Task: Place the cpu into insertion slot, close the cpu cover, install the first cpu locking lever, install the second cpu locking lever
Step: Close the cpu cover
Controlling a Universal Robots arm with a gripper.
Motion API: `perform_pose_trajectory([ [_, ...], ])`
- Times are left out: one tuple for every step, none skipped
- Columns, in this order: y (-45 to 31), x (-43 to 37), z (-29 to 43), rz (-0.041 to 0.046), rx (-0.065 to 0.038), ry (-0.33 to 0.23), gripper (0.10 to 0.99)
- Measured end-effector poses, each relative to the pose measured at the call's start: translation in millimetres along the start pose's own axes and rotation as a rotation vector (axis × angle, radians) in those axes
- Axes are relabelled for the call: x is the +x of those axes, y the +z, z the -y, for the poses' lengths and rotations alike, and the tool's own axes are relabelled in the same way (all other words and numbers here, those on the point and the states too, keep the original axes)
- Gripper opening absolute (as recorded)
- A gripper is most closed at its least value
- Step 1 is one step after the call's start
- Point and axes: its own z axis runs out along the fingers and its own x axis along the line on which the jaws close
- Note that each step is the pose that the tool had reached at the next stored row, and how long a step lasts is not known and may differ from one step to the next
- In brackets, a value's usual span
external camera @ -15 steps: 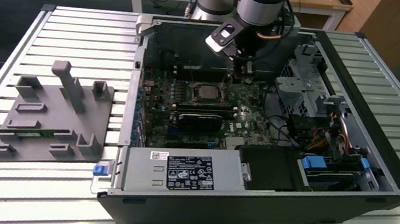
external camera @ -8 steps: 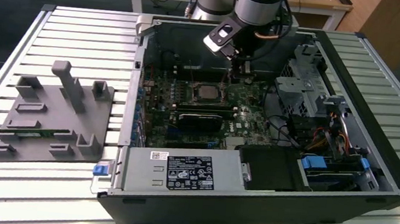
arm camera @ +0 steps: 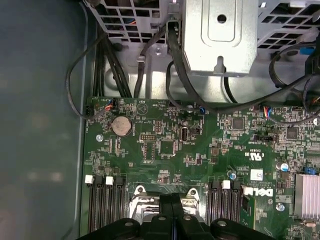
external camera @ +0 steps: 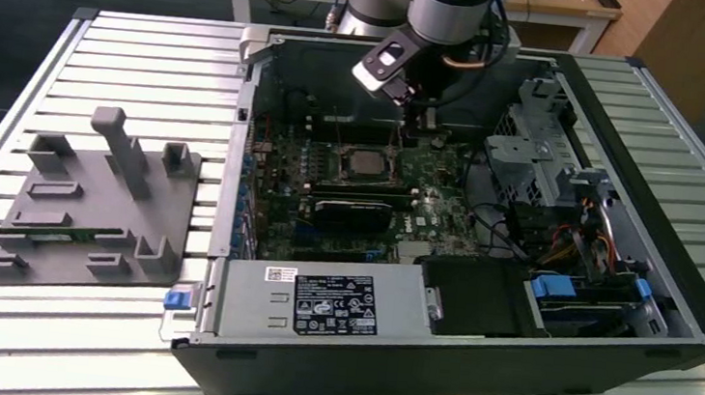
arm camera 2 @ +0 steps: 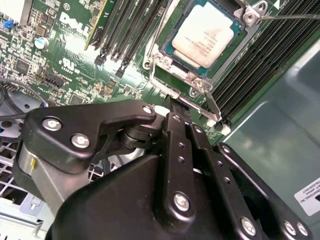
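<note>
The fingers (arm camera 2: pixel 172 104) are clenched together, two black bars with nothing visible between them. Their tips are just beside the near edge of the insertion slot (arm camera 2: pixel 239 44). The cpu (arm camera 2: pixel 207 32), a flat pale square with a matte metal face and a thin green border, sits inside that slot, just beyond the fingertips. At the slot edge closest to the fingers is a stamped silvery metal piece with holes, which looks like part of the cpu cover (arm camera 2: pixel 172 67). I cannot tell whether the cover lies flat. A locking lever (arm camera 2: pixel 295 16), a thin bright wire rod, stands raised at the far corner of the slot.

Long black memory slots (arm camera 2: pixel 135 25) flank the socket on both sides of the fingers, on a green motherboard (arm camera: pixel 165 150) dotted with small chips. A round silver coin battery (arm camera: pixel 121 126) lies further out, and beyond it are a perforated grey metal cage (arm camera: pixel 220 35) and looping black cables (arm camera: pixel 175 75).

In the exterior view the arm reaches down into an open black computer case (external camera: pixel 309 378). The case lies on a slatted metal tabletop (external camera: pixel 147 42), and a grey moulded fixture (external camera: pixel 93 202) sits well apart from the fingers.
</note>
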Motion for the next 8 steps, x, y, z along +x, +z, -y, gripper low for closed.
perform_pose_trajectory([
  [0.0,0.0,0.7,0.0000,0.000,0.000,0.106],
  [0.0,0.0,1.4,0.0000,0.000,0.000,0.106],
  [0.0,0.1,2.1,0.0000,0.000,0.000,0.106],
  [0.0,0.1,2.8,0.0000,0.000,0.000,0.106],
  [0.1,0.1,3.3,0.0001,0.000,0.000,0.106],
  [0.1,0.1,3.8,0.0001,0.000,0.000,0.106],
  [0.1,0.1,4.5,0.0001,0.000,0.000,0.106],
  [0.2,0.2,5.2,0.0001,0.000,0.000,0.106],
])
